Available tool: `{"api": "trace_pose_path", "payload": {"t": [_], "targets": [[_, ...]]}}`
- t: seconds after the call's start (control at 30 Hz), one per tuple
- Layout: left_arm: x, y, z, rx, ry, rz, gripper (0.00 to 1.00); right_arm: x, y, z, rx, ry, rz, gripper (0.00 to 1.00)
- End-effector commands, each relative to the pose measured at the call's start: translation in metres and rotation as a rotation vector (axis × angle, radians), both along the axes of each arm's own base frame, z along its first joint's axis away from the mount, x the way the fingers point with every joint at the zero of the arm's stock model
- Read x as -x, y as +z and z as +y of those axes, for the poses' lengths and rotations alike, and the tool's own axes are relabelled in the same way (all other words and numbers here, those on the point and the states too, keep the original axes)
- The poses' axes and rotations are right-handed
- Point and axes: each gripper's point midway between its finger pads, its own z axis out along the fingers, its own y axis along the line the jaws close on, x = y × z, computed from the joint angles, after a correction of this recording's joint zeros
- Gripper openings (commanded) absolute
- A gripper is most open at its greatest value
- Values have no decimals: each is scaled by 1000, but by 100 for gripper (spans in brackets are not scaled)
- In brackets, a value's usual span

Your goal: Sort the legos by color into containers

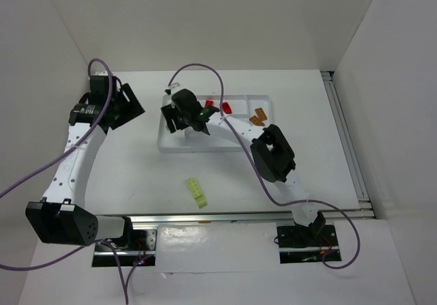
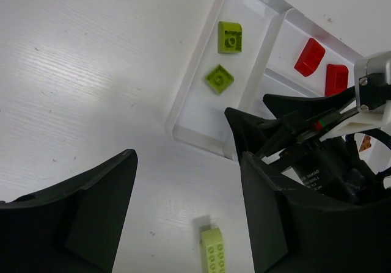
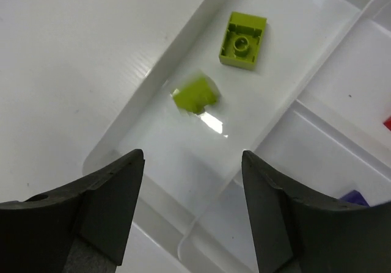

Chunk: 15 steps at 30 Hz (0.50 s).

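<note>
The white tray (image 1: 240,143) lies at mid-table. My right gripper (image 1: 183,117) hovers open and empty over its left end (image 3: 192,187). Below it, two yellow-green legos (image 3: 242,40) (image 3: 195,94) lie in the long left compartment (image 3: 153,71); they also show in the left wrist view (image 2: 230,36) (image 2: 219,78). Two red legos (image 1: 209,104) (image 1: 227,106) and orange legos (image 1: 257,119) lie in other compartments. A purple lego (image 3: 353,198) peeks in at the right. One long yellow-green lego (image 1: 197,192) lies on the table (image 2: 213,250). My left gripper (image 1: 126,104) is open and empty, raised at the far left (image 2: 186,200).
White walls enclose the table on the left, back and right. A metal rail (image 1: 348,141) runs along the right edge. The right arm's elbow (image 1: 273,155) and its cable hang over the tray's right half.
</note>
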Motion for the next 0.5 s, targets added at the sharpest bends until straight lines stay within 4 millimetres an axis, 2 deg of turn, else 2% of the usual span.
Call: {"api": "trace_pose_path", "payload": {"t": [0.0,0.03,0.07,0.1,0.13,0.17,0.2,0.23,0.27,0.3,0.33,0.37,0.43,0.47], "targets": [[10,8,8,-15,25,-12,79,-4,69,-1,-76,-4,-82,73],[10,8,8,-15,25,-12,79,8,55,-7,-50,-4,-67,73],[12,3,11,-16,34,0,79,13,58,-15,-47,-12,-71,71],[13,-1,12,-16,34,11,79,21,87,-26,-77,-20,-103,69],[13,-1,10,-10,28,11,79,35,63,-42,-41,-26,-58,68],[13,-4,10,-10,28,13,79,48,60,-48,-35,-22,-42,66],[11,-7,10,-10,28,22,79,58,83,-62,-63,-34,-62,66],[11,-9,10,-10,28,22,79,73,79,-66,-61,-27,-44,66],[11,-9,8,-4,21,22,79,94,50,-81,3,-15,9,66],[11,-16,8,-4,21,42,79,114,45,-81,11,6,32,70],[9,-15,8,-4,21,33,79,131,48,-88,19,19,48,74],[9,-15,8,-4,21,33,79,149,29,-96,50,23,96,80],[6,-16,8,-4,21,31,79,185,21,-94,65,56,145,92],[6,-16,8,-4,21,31,79,198,7,-96,84,70,180,93]]}}
